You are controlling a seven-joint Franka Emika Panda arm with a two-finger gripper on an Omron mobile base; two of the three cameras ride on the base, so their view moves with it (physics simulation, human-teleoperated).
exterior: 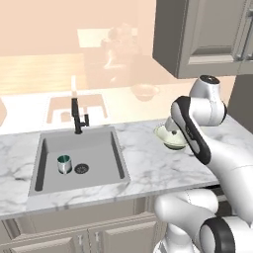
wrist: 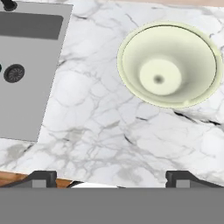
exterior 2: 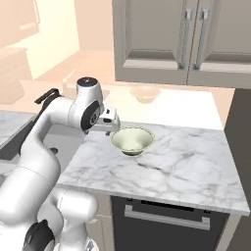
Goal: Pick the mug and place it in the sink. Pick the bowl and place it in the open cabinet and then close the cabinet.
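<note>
1 mug (exterior: 64, 164) stood upright inside the sink (exterior: 47, 148), just beside the round drain (exterior: 81, 169). The bowl (exterior 2: 132, 140) sat upright on the marble counter (exterior 2: 181, 166), well apart from the sink. The gripper (wrist: 111, 177) hovered over the counter near the bowl, its jaws spread wide and holding nothing. Above, the cabinet (exterior 2: 152, 34) hung with 2 silver handles (exterior 2: 188, 37) side by side.
</note>
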